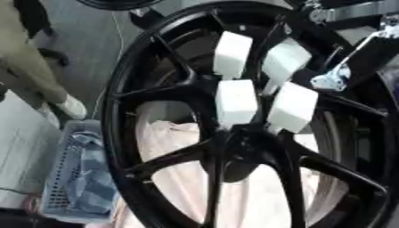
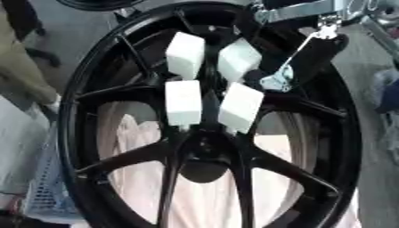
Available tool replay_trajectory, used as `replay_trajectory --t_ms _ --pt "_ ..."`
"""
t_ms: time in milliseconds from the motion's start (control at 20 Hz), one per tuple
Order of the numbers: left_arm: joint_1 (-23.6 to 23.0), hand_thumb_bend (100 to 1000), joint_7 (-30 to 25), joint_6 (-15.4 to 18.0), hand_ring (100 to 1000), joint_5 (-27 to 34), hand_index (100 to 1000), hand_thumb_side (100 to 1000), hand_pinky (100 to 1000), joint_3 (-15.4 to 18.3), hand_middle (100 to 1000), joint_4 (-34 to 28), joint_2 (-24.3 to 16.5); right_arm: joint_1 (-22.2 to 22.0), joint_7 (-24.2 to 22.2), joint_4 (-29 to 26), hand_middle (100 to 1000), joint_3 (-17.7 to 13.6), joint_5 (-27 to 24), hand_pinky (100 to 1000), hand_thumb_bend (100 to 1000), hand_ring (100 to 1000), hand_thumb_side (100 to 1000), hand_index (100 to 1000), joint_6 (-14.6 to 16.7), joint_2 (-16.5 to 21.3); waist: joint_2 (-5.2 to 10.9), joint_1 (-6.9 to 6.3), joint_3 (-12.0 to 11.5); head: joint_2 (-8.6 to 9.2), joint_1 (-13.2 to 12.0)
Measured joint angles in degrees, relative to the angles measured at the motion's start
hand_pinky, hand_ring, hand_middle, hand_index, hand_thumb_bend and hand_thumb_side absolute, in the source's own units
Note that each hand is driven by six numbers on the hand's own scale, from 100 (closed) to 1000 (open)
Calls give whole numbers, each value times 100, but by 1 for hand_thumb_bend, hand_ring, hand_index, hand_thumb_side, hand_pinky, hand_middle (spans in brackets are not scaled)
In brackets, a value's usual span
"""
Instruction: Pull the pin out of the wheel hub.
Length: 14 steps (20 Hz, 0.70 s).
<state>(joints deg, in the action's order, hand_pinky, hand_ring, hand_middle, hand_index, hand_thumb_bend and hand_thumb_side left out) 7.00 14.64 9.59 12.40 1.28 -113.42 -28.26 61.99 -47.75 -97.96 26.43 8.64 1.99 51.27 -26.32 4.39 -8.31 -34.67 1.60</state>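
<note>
A large black wheel is standing upright and filling most of both views, its spokes fanning out from the hub low in the middle. The robot's right hand is reaching in from the upper right, its dark arm with silver joints coming down across the rim. Four white, blocky pins are sticking out of the wheel hub, spread apart in two pairs, the lower two ending just above the hub's centre. The pins are plain to see against the dark hub. A thin silver rod with a bracket is hanging beside the hand on the right. Behind the spokes, pale pink cloth is showing, and a grey mesh basket holding blue fabric is sitting at lower left.
</note>
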Motion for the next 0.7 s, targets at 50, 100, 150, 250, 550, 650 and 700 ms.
replay_trajectory --t_ms 50,100,150,250,550,650,700 --pt "0 100 -1 -1 765 5 755 857 866 0 650 0 0 -2 30 0 678 0 0 817 100 798 122 720 -21 0 0 1 0 0 0" --pt "0 100 -2 -1 765 11 755 857 866 0 650 0 0 -3 57 0 658 1 -1 813 100 788 100 705 -41 0 0 2 -2 0 0" --pt "0 100 -2 -2 765 14 755 856 867 0 650 0 0 -3 76 0 645 3 -3 810 100 780 100 694 -58 0 0 4 -2 0 0" --pt "0 100 -2 -2 766 15 754 856 867 0 650 0 0 -3 110 -3 605 4 -6 804 100 764 100 660 -70 0 0 8 -2 0 0" --pt "-7 100 -2 -4 766 18 752 855 867 0 651 0 1 0 241 -23 482 7 -33 787 100 720 100 534 -64 0 7 23 4 -23 0" --pt "-23 100 -2 -5 766 20 752 854 868 1 651 0 1 13 296 -48 462 2 -51 783 108 709 100 511 -67 0 26 30 18 -48 0" --pt "-35 100 -2 -5 766 21 752 853 868 1 651 0 1 43 322 -63 458 -3 -64 782 111 706 100 507 -76 0 47 30 23 -50 0"
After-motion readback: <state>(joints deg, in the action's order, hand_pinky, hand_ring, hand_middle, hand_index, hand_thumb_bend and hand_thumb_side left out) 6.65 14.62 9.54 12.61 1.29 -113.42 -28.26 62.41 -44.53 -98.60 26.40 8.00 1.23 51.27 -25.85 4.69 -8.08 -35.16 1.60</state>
